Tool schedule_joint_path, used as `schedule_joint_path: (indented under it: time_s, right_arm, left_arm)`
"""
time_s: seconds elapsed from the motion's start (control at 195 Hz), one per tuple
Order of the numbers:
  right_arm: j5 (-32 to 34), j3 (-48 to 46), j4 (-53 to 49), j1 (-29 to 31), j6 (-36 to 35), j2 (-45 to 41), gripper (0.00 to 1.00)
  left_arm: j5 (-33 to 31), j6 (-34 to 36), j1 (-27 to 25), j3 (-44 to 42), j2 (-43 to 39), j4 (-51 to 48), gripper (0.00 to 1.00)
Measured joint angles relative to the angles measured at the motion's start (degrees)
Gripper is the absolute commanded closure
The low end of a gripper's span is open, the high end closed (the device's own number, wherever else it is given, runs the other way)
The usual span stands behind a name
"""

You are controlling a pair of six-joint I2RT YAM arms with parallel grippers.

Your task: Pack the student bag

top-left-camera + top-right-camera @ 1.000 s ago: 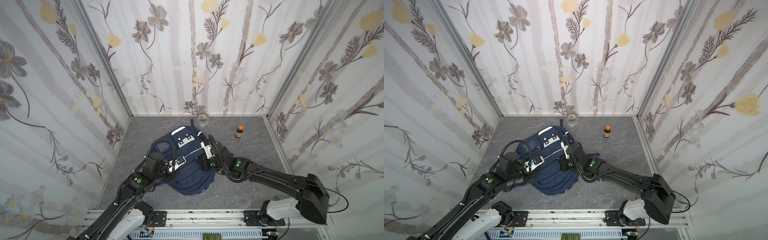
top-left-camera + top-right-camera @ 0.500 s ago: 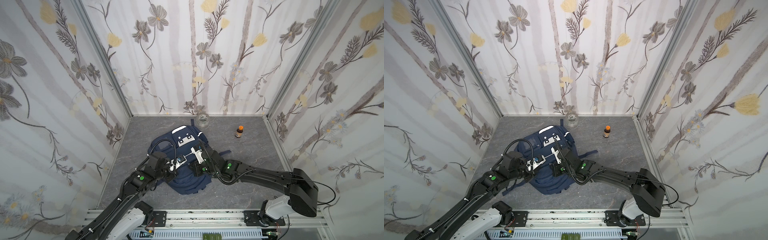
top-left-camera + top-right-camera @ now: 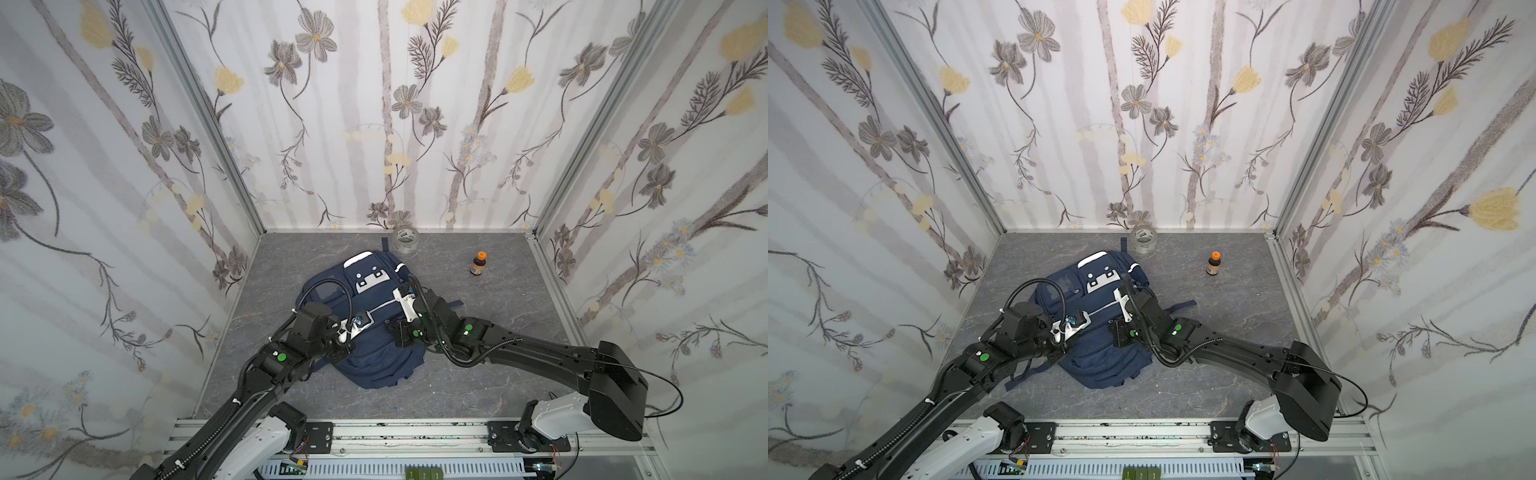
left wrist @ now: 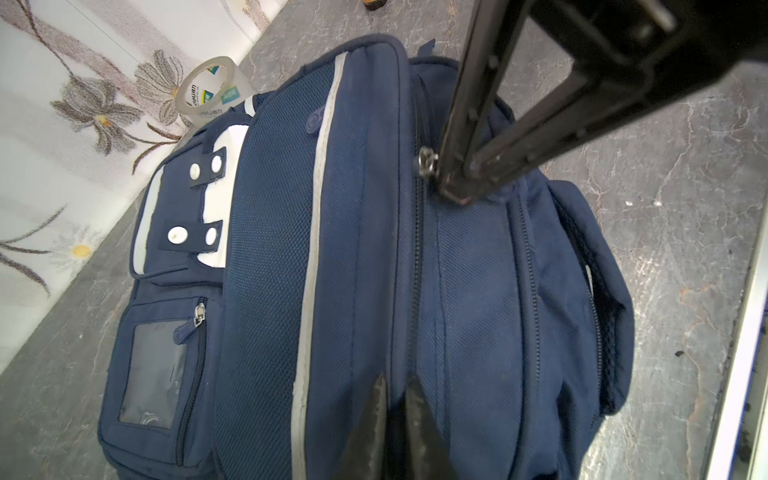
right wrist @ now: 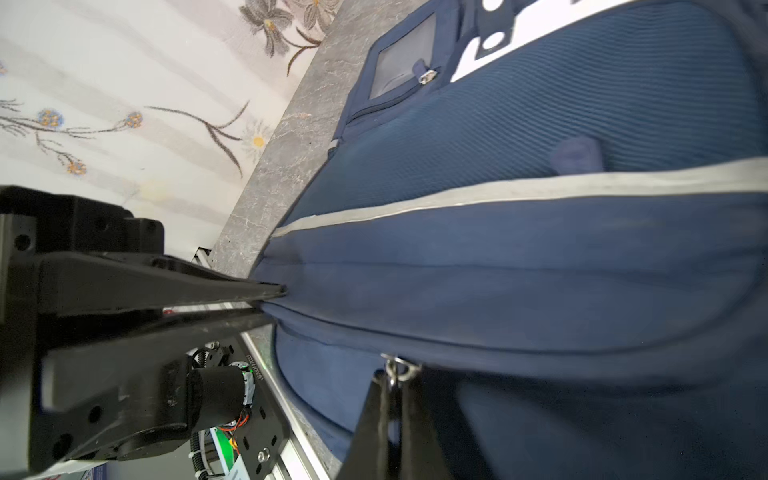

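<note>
Student bag [image 3: 376, 361]: centre of the grey floor [image 3: 457, 395] in both top views, lying flat, front face up. Navy fabric with a ribbed mesh panel. A grey stripe [image 4: 314, 216] runs its length. White patch [image 4: 220, 195] with two snap tabs sits at the upper left of the left wrist view, and a clear window pocket [image 4: 151, 370] at lower left.

Left gripper [image 4: 397, 397]: jaws narrow, pinching a fold of bag fabric.

Right gripper [image 5: 392, 384]: jaws closed on the metal zipper pull [image 5: 395, 369].
</note>
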Motion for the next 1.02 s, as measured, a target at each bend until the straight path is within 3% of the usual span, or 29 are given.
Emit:
schedule_joint_path:
  time_s: [0.256, 0.415, 0.794, 0.83, 0.86, 0.896, 1.024]
  right_arm:
    - [-0.6, 6.6, -2.8, 2.9, -0.9, 5.8, 1.0]
    - [-0.6, 7.0, -3.3, 2.8, -0.9, 5.9, 1.0]
    - [-0.9, 2.0, -2.3, -0.8, -1.0, 0.7, 1.0]
    - [-0.9, 2.1, -2.3, -1.0, -1.1, 0.6, 1.0]
    - [-0.9, 2.3, -2.4, -1.0, -1.1, 0.7, 1.0]
    - [-0.8, 2.8, -2.9, -0.9, -1.5, 0.8, 1.0]
    - [0.9, 4.4, -3.4, 1.1, -1.9, 1.7, 1.0]
  left_arm:
    - [2.0, -2.9, -0.7, 2.6, 5.2, 4.5, 0.62]
    - [2.5, -1.8, -0.7, 2.4, 6.9, 5.0, 1.0]
    - [1.5, 3.2, 2.5, -0.7, 0.5, 4.1, 1.0]
    - [1.4, 3.3, 2.7, -0.7, 0.0, 3.7, 0.89]
    - [1.4, 3.3, 2.8, -0.7, -0.2, 3.5, 0.69]
    - [1.6, 3.3, 2.8, -0.5, -0.2, 3.1, 0.56]
    - [2.9, 0.5, 3.1, 1.8, 1.3, 2.6, 0.53]
